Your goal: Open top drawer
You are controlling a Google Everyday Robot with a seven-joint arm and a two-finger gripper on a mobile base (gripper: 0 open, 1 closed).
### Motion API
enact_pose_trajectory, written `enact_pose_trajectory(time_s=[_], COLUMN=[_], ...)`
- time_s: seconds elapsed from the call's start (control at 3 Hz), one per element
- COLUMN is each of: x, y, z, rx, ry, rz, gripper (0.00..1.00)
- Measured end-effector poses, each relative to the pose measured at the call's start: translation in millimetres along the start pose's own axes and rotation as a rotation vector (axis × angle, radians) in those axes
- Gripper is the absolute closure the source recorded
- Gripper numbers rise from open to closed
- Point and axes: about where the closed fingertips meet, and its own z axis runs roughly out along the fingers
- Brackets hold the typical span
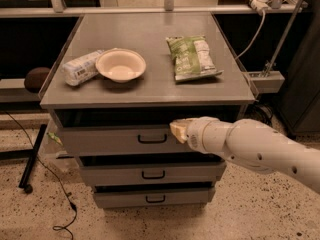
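My gripper [178, 130] sits at the upper edge of the top drawer [100, 141], just right of its small black handle [152, 139], and seems to touch the front. My white arm [260, 149] reaches in from the right. The gripper is shut, but I cannot tell whether it holds anything. The drawer lies directly under the cabinet top [150, 91], which carries a bowl [120, 65], a green bag [193, 57] and a white packet [81, 68].
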Motion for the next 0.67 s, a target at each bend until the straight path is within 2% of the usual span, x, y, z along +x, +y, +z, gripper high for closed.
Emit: enact_pose_trajectory(time_s=[0.67], x=[-14.1], y=[-27.2], z=[19.5], rx=[0.099], ry=[-0.112], rz=[0.026], gripper=[1.00])
